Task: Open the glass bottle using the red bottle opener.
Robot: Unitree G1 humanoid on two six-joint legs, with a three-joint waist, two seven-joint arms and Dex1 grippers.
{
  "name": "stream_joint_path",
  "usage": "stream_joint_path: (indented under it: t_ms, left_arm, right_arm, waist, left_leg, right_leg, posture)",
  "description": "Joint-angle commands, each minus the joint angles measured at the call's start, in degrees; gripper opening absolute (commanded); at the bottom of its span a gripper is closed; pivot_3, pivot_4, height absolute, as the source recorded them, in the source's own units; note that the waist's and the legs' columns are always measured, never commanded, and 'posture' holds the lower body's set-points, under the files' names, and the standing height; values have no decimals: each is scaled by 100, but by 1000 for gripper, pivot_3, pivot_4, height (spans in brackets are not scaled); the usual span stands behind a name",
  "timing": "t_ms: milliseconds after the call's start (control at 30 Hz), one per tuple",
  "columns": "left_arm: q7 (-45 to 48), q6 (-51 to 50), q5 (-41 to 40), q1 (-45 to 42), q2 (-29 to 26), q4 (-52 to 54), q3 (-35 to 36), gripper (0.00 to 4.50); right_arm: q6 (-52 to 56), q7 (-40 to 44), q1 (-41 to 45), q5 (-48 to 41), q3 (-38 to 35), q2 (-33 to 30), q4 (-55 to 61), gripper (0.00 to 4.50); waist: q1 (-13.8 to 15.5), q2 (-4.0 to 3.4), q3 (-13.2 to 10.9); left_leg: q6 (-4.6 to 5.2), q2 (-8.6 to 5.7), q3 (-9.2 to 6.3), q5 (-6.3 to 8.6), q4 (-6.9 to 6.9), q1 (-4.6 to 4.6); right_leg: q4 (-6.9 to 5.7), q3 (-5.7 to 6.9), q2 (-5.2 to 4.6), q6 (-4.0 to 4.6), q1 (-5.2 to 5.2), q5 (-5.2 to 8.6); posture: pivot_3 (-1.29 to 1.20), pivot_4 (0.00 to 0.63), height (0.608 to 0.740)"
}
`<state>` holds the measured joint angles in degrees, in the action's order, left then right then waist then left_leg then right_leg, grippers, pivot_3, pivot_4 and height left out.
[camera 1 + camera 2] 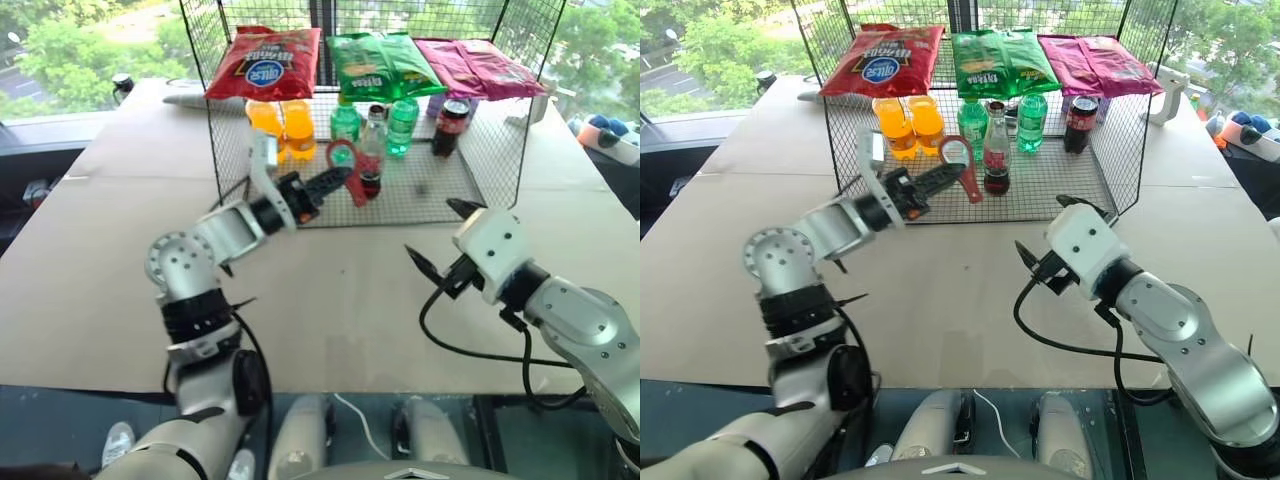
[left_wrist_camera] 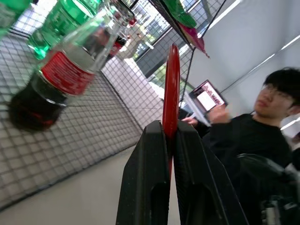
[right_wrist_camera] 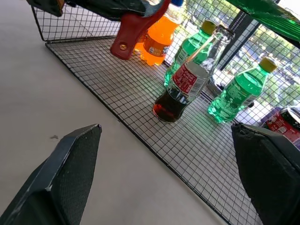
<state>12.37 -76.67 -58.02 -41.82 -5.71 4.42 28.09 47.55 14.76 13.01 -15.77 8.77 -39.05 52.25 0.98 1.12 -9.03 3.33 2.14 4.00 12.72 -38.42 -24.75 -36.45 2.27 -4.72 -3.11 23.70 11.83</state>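
2 black fingers of the left gripper (image 1: 335,181) are clenched on the red bottle opener (image 1: 347,168), its loop head raised just beside the glass bottle (image 1: 372,152). The left wrist view adds a person (image 2: 248,140) beyond the mesh. The right gripper (image 1: 1045,236) hangs spread wide and empty over bare table (image 1: 330,300), just outside the wire rack's (image 1: 490,165) front edge, the bottle well ahead of it. Inside stand 2 orange bottles (image 1: 282,127), 2 green bottles (image 1: 402,125) and 2 cola bottles (image 1: 450,127); snack bags (image 1: 268,62) lie on top.
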Motion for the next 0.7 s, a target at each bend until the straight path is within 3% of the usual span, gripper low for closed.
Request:
stream_joint_path:
  t_ms: [33,233,567,667,700]
  left_arm:
    - [-1023,-85,-625,-140,653,57,285,37]
    - [-2004,442,-1012,-314,1500,-421,315,37]
    - [-2628,1136,-1357,-227,1816,-714,-91,37]
    - [-2729,1299,-1497,-196,1805,-734,-231,0]
    - [-2750,1347,-1537,-184,1793,-736,-272,0]
  right_arm:
    - [353,-191,190,328,148,74,-14,4500]
    - [1277,-706,1089,697,480,797,-380,4500]
    - [1795,-896,2264,1517,1614,1067,-1160,4500]
    - [1704,-869,2513,1709,1815,1168,-1550,3675]
    - [1682,-860,2564,1754,1839,1213,-1653,3173]
  waist:
    - [-10,4,-2]
    - [-28,7,-3]
    - [-15,7,-4]
    - [-21,7,-4]
    - [-21,7,-4]
  left_leg:
    - [0,-3,1,0,0,0]
    - [0,-1,2,0,0,5]
    - [0,-7,4,0,1,-5]
    - [0,-7,5,0,2,-4]
    - [0,-6,5,0,2,-4]
  right_leg:
    - [1,0,0,1,0,-1]
    - [-5,-5,14,5,2,0]
    - [1,-5,10,19,7,5]
    - [1,-5,10,19,7,5]
    - [1,-4,10,19,7,5]
  posture:
    - [0,150,740]
    - [0,150,740]
    - [0,150,740]
    - [0,150,740]
    - [0,150,740]
